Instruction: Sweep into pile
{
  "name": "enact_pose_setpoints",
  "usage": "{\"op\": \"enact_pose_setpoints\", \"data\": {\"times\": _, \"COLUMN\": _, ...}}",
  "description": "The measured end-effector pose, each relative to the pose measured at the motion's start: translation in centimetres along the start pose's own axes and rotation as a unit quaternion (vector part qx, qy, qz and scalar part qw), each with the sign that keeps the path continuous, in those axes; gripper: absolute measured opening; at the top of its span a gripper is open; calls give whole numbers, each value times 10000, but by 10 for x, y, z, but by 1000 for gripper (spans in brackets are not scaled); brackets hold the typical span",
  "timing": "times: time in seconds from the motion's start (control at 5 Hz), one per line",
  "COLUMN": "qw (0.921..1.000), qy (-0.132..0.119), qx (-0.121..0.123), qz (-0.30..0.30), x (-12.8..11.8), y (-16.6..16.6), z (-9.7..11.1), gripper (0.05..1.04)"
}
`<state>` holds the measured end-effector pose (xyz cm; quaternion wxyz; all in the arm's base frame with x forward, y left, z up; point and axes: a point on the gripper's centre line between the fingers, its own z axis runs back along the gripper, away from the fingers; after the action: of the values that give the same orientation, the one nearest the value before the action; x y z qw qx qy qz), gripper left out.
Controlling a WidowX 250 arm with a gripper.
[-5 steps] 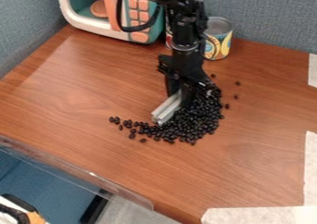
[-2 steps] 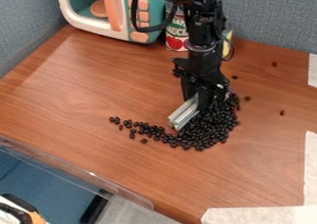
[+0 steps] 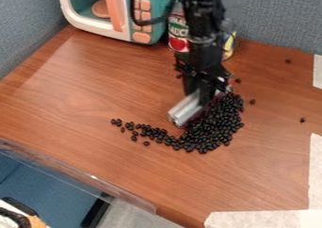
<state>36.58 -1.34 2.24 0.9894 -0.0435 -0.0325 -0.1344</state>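
My gripper point(image 3: 204, 88) hangs over the middle of the wooden table, at the upper left side of a heap of black beans point(image 3: 213, 130). Below it is a silver-grey metal bar point(image 3: 187, 110), tilted, its lower end close to the beans' left edge. How the gripper's fingers meet the bar is hidden by the dark arm. From the heap a thin trail of beans point(image 3: 148, 130) runs left. A few single beans point(image 3: 302, 120) lie apart on the right.
A toy microwave point(image 3: 135, 22) stands at the back left. Behind the arm are a red-labelled can point(image 3: 179, 31) and a yellow-labelled can point(image 3: 229, 45). A clear plastic edge point(image 3: 82, 173) borders the table's lower left, and pale tape point(image 3: 264, 219) lies at the lower right.
The gripper and bar moved right, pushing the heap right, then shifted slightly back and up. Several loose beans rolled farther right.
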Motion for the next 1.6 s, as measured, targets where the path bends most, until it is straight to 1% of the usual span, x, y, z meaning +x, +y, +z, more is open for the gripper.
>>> {"op": "enact_pose_setpoints", "data": {"times": 0.2, "qw": 9993, "qy": -75, "qx": 49, "qz": 374, "x": -15, "y": 38, "z": 10, "gripper": 366}}
{"op": "enact_pose_setpoints", "data": {"times": 0.6, "qw": 9945, "qy": 29, "qx": 158, "qz": 1030, "x": -74, "y": 115, "z": 4, "gripper": 366}}
{"op": "enact_pose_setpoints", "data": {"times": 0.8, "qw": 9937, "qy": 168, "qx": 241, "qz": 1083, "x": -94, "y": 128, "z": 0, "gripper": 366}}
{"op": "enact_pose_setpoints", "data": {"times": 1.0, "qw": 9930, "qy": 239, "qx": 354, "qz": 1101, "x": -103, "y": 128, "z": -5, "gripper": 366}}
{"op": "enact_pose_setpoints", "data": {"times": 1.2, "qw": 9889, "qy": 1, "qx": 627, "qz": 1348, "x": -101, "y": 115, "z": -8, "gripper": 366}}
{"op": "enact_pose_setpoints", "data": {"times": 1.4, "qw": 9860, "qy": -36, "qx": 360, "qz": 1631, "x": -109, "y": 99, "z": -10, "gripper": 366}}
{"op": "enact_pose_setpoints", "data": {"times": 1.6, "qw": 9852, "qy": -37, "qx": 64, "qz": 1710, "x": -119, "y": 80, "z": -10, "gripper": 366}}
